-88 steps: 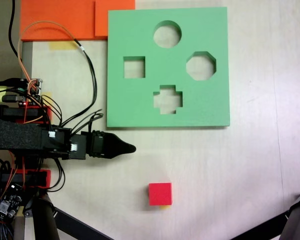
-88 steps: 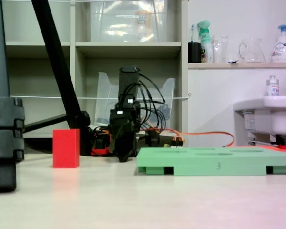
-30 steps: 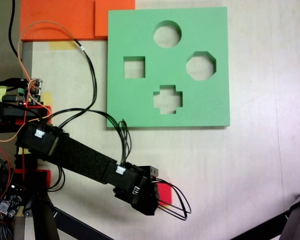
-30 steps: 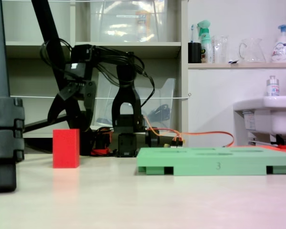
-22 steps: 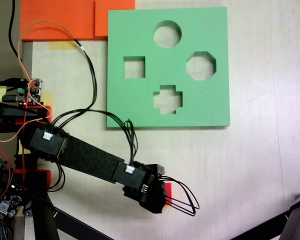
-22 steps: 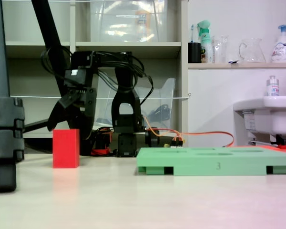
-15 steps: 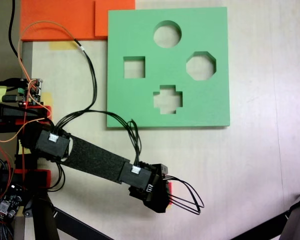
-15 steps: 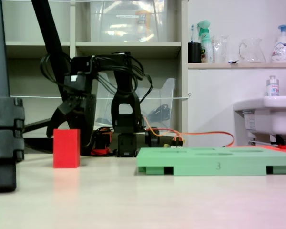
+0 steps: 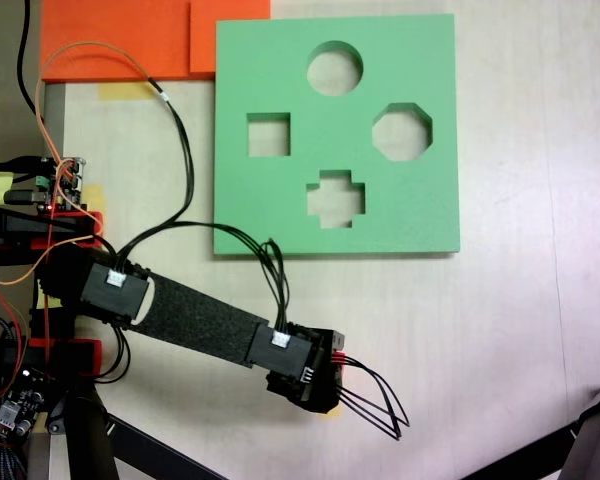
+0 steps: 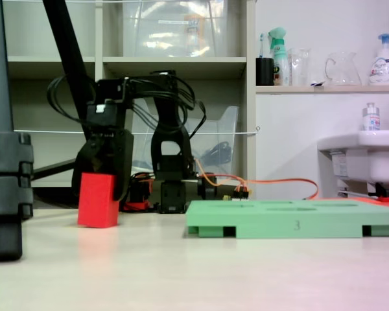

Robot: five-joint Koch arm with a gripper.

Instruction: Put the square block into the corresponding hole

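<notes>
Claw (image 10: 102, 170) clenched on the tilted square block (image 10: 98, 199), directly above it.

Matt foam green board (image 9: 400, 215), matt red block (image 10: 97, 201), smooth pale tabletop (image 9: 500, 330)

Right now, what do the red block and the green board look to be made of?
Both look like foam. The red block has a matte, glare-free face and slightly soft edges. The green board is thick, matte and evenly coloured, with cleanly cut shape holes, which suggests dense craft foam, though painted wood can't be ruled out.
</notes>
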